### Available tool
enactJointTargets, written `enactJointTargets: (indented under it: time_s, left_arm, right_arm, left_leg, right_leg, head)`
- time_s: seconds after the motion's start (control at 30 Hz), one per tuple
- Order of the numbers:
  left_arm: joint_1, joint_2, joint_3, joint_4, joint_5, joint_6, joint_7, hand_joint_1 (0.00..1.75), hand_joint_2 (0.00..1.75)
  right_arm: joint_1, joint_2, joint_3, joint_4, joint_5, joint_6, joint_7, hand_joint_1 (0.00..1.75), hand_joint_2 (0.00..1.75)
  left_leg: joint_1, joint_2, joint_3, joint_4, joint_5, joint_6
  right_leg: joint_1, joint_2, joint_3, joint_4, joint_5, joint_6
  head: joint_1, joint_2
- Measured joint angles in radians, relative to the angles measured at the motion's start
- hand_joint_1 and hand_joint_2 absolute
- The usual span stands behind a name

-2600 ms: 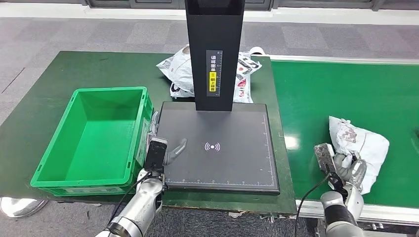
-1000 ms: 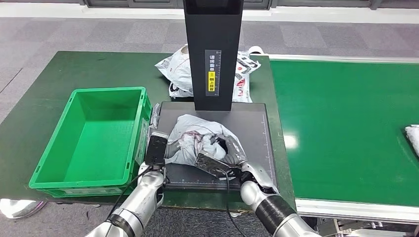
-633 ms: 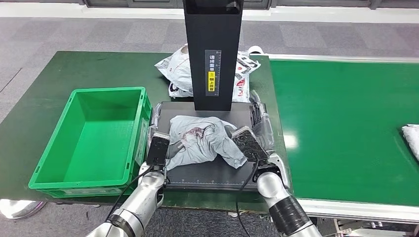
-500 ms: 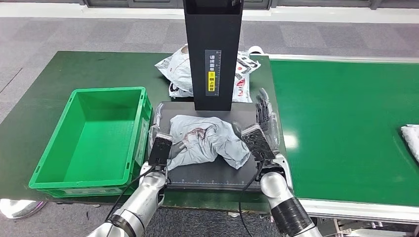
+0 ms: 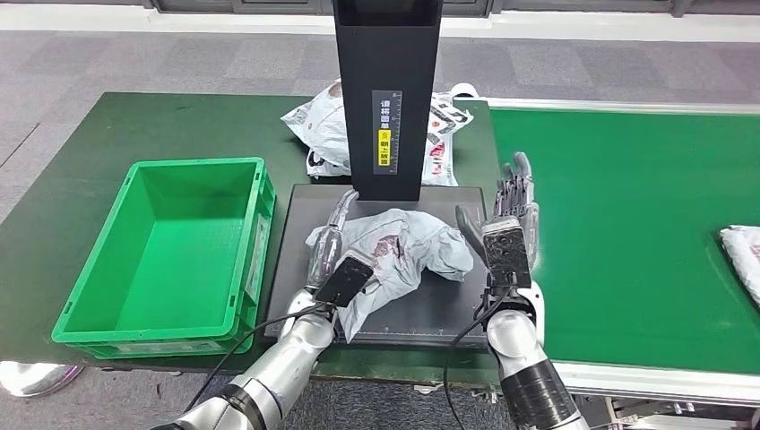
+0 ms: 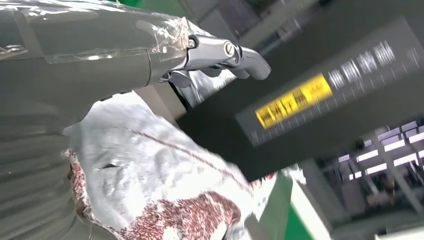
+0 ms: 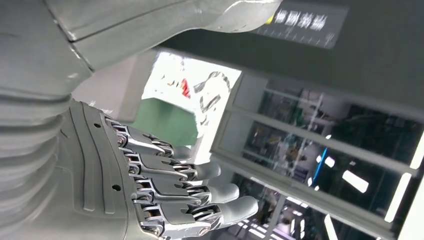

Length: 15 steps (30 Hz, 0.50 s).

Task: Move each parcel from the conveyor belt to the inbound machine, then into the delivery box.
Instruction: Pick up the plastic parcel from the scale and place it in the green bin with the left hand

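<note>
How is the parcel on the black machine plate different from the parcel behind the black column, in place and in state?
The parcel on the plate lies on the inbound machine's plate, in front of the column; the left hand only rests against it. The parcel behind the column lies on the green table, partly hidden by the column, untouched by any hand. Both are crumpled white bags with red print.

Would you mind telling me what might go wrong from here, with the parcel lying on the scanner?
The left hand only rests open against the near-left side of the crumpled grey plastic parcel, and the soft bag may sag or slip on the way to the green plastic crate. The open right hand, raised beside it, could snag the bag. Another white parcel waits on the green conveyor belt.
</note>
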Motion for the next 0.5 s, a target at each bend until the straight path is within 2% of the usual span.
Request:
enactJointTargets:
  time_s: [0.2, 0.33, 0.43, 0.5]
  left_arm:
    - [-0.019, -0.005, -0.033, 0.044, -0.027, -0.013, 0.025, 0.03, 1.75]
    - [-0.052, -0.004, -0.105, 0.091, -0.186, -0.075, 0.156, 1.73, 1.75]
    - [-0.077, -0.004, -0.191, 0.130, -0.345, -0.078, 0.273, 1.75, 1.75]
    - [-0.094, -0.004, -0.240, 0.154, -0.409, -0.070, 0.324, 1.75, 1.75]
  right_arm:
    - [0.003, -0.012, -0.021, 0.000, -0.003, -0.003, 0.003, 0.00, 1.75]
    - [0.001, -0.034, -0.043, 0.006, -0.036, -0.013, 0.015, 0.00, 1.75]
    - [0.012, -0.057, -0.074, 0.005, -0.056, -0.014, 0.012, 0.00, 1.75]
    - [0.028, -0.068, -0.093, -0.001, -0.056, -0.010, 0.011, 0.00, 1.75]
  left_leg:
    - [0.000, 0.000, 0.000, 0.000, 0.000, 0.000]
    - [0.000, -0.001, 0.000, 0.000, 0.000, 0.000]
    - [0.000, -0.001, 0.000, 0.000, 0.000, 0.000]
    - [-0.001, -0.001, 0.000, 0.000, 0.000, 0.001]
  right_leg:
    - [0.000, 0.000, 0.000, 0.000, 0.000, 0.000]
    - [0.000, -0.002, 0.000, 0.000, 0.000, 0.000]
    - [0.000, -0.002, 0.001, 0.000, 0.000, 0.000]
    - [-0.001, -0.002, 0.001, 0.000, 0.000, 0.000]
  head:
    - [0.000, 0.000]
    - [0.000, 0.000]
    - [0.000, 0.000]
    - [0.000, 0.000]
